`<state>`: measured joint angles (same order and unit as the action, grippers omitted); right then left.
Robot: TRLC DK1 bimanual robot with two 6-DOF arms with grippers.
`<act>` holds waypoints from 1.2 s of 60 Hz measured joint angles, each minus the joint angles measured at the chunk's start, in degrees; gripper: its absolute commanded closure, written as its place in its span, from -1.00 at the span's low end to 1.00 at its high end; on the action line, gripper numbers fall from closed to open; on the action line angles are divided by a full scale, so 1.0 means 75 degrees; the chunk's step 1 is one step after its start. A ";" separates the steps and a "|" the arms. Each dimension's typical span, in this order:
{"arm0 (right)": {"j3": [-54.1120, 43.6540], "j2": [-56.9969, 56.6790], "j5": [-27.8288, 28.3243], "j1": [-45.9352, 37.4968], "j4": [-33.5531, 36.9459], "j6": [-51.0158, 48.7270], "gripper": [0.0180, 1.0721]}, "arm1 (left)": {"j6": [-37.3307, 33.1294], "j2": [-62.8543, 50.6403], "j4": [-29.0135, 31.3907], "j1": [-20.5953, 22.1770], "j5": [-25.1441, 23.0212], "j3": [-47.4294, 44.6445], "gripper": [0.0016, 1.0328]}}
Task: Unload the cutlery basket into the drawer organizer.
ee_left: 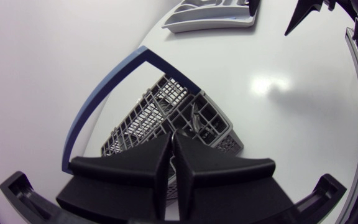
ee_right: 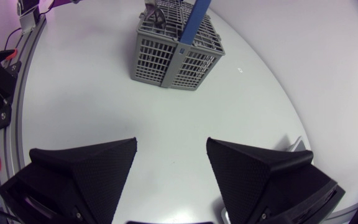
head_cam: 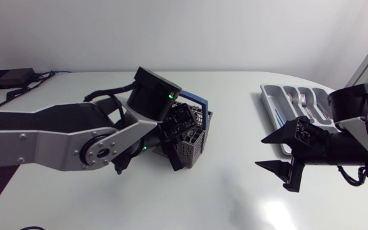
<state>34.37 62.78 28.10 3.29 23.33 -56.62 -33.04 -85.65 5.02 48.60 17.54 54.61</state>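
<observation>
The left arm comes in low over the white surface (head_cam: 222,191). The left gripper (ee_left: 171,146) sits right above the grey cutlery basket (head_cam: 191,145), its fingers nearly closed with a narrow gap, and I can't make out anything between them. The basket, with its blue handle (ee_left: 98,106), rests near the middle of the surface. Further right, the right gripper (head_cam: 262,152) hovers with its fingers spread wide, near the drawer organizer (head_cam: 268,101), which holds a fork (head_cam: 303,99).
</observation>
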 measured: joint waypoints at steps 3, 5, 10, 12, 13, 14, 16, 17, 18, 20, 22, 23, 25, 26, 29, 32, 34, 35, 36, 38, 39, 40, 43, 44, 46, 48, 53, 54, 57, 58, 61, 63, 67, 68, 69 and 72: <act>0.0000 -0.0032 -0.0064 0.0154 -0.0006 0.0125 -0.55 | 0.0000 0.0070 0.0082 0.0000 0.0017 0.0038 0.93; 0.0000 -0.0038 -0.0111 0.0242 -0.0006 0.0172 -0.55 | 0.0000 0.0125 0.0125 0.0000 0.0023 0.0055 0.93; 0.0000 -0.0050 -0.0178 0.0495 -0.0017 0.0358 -0.55 | 0.0000 0.0268 0.0236 0.0000 0.0052 0.0105 0.93; 0.0000 -0.0061 -0.0204 0.0580 -0.0041 0.0420 -0.55 | -0.0003 0.0323 0.0271 0.0000 0.0079 0.0125 0.93; 0.0000 -0.0070 -0.0207 0.0618 -0.0058 0.0458 -0.55 | -0.0003 0.0353 0.0283 0.0000 0.0082 0.0128 0.93; 0.0000 -0.0079 -0.0227 0.0653 -0.0064 0.0498 -0.55 | 0.0000 0.0385 0.0291 0.0000 0.0093 0.0134 0.93; 0.0000 -0.0105 -0.0259 0.0729 -0.0096 0.0557 -0.55 | -0.0003 0.0446 0.0323 0.0000 0.0111 0.0143 0.93; 0.0000 -0.0119 -0.0268 0.0764 -0.0108 0.0589 -0.55 | -0.0003 0.0472 0.0332 0.0000 0.0119 0.0152 0.93; 0.0000 -0.0131 -0.0271 0.0793 -0.0117 0.0618 -0.55 | -0.0003 0.0495 0.0350 0.0000 0.0137 0.0157 0.93; 0.0000 -0.0154 -0.0303 0.0857 -0.0119 0.0682 -0.55 | -0.0006 0.0542 0.0356 0.0000 0.0160 0.0160 0.93; 0.0000 -0.0175 -0.0321 0.0909 -0.0119 0.0737 -0.55 | -0.0006 0.0589 0.0367 0.0003 0.0201 0.0169 0.93; 0.0000 -0.0178 -0.0323 0.0938 -0.0117 0.0764 -0.55 | -0.0009 0.0615 0.0373 0.0003 0.0224 0.0172 0.93; 0.0000 -0.0187 -0.0335 0.0997 -0.0119 0.0819 -0.55 | -0.0026 0.0656 0.0385 0.0003 0.0265 0.0181 0.93; 0.0000 -0.0189 -0.0350 0.1023 -0.0119 0.0825 -0.55 | -0.0032 0.0676 0.0382 0.0003 0.0283 0.0184 0.93; 0.0000 -0.0216 -0.0364 0.1113 -0.0117 0.0906 -0.55 | -0.0064 0.0755 0.0385 0.0003 0.0344 0.0184 0.93; 0.0000 -0.0251 -0.0379 0.1183 -0.0119 0.0962 -0.55 | -0.0137 0.0836 0.0382 0.0012 0.0425 0.0184 0.93; 0.0000 -0.0277 -0.0379 0.1224 -0.0119 0.0988 -0.55 | -0.0204 0.0889 0.0382 0.0020 0.0487 0.0184 0.93; 0.0000 -0.0289 -0.0382 0.1239 -0.0119 0.0991 -0.55 | -0.0216 0.0918 0.0382 0.0032 0.0519 0.0184 0.93; 0.0000 -0.0303 -0.0385 0.1256 -0.0119 0.0994 -0.55 | -0.0242 0.0938 0.0382 0.0041 0.0539 0.0184 0.93; 0.0000 -0.0332 -0.0388 0.1276 -0.0119 0.1014 -0.55 | -0.0294 0.0994 0.0376 0.0079 0.0627 0.0184 0.93; 0.0000 -0.0344 -0.0402 0.1291 -0.0119 0.1017 -0.55 | -0.0332 0.1014 0.0376 0.0099 0.0685 0.0184 0.93; 0.0000 -0.0353 -0.0425 0.1300 -0.0119 0.1023 -0.55 | -0.0376 0.1029 0.0367 0.0122 0.0720 0.0184 0.93; 0.0000 -0.0382 -0.0469 0.1335 -0.0119 0.1072 -0.55 | -0.0434 0.1064 0.0323 0.0198 0.0804 0.0184 0.93; 0.0000 -0.0388 -0.0478 0.1352 -0.0119 0.1078 -0.55 | -0.0449 0.1072 0.0318 0.0221 0.0839 0.0184 0.93; 0.0000 -0.0399 -0.0527 0.1367 -0.0119 0.1110 -0.55 | -0.0493 0.1107 0.0318 0.0283 0.0915 0.0184 0.93; 0.0000 -0.0405 -0.0530 0.1402 -0.0119 0.1145 -0.55 | -0.0557 0.1128 0.0321 0.0321 0.0953 0.0184 0.93; 0.0000 -0.0460 -0.0565 0.1475 -0.0119 0.1192 -0.55 | -0.0667 0.1230 0.0321 0.0428 0.1116 0.0184 0.93; 0.0000 -0.0475 -0.0577 0.1492 -0.0119 0.1215 -0.55 | -0.0682 0.1256 0.0318 0.0446 0.1137 0.0184 0.93; 0.0000 -0.0522 -0.0583 0.1536 -0.0119 0.1276 -0.55 | -0.0749 0.1338 0.0312 0.0487 0.1177 0.0184 0.93; 0.0000 -0.0533 -0.0586 0.1559 -0.0119 0.1308 -0.55 | -0.0752 0.1364 0.0315 0.0493 0.1198 0.0184 0.93; 0.0000 -0.0571 -0.0586 0.1603 -0.0117 0.1358 -0.55 | -0.0781 0.1448 0.0318 0.0516 0.1239 0.0184 0.93; 0.0000 -0.0595 -0.0583 0.1623 -0.0117 0.1390 -0.55 | -0.0804 0.1518 0.0321 0.0522 0.1271 0.0184 0.93; 0.0000 -0.0641 -0.0583 0.1670 -0.0117 0.1469 -0.55 | -0.0807 0.1644 0.0326 0.0530 0.1294 0.0184 0.93; 0.0000 -0.0647 -0.0583 0.1682 -0.0117 0.1501 -0.55 | -0.0807 0.1673 0.0326 0.0530 0.1309 0.0184 0.93; 0.0000 -0.0659 -0.0583 0.1702 -0.0117 0.1524 -0.55 | -0.0807 0.1702 0.0329 0.0530 0.1314 0.0184 0.93; 0.0000 -0.0679 -0.0586 0.1737 -0.0114 0.1594 -0.55 | -0.0804 0.1792 0.0356 0.0545 0.1335 0.0184 0.93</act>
<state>34.37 57.69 23.70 16.32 22.48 -44.66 -39.07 -72.20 7.68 52.69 27.55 55.99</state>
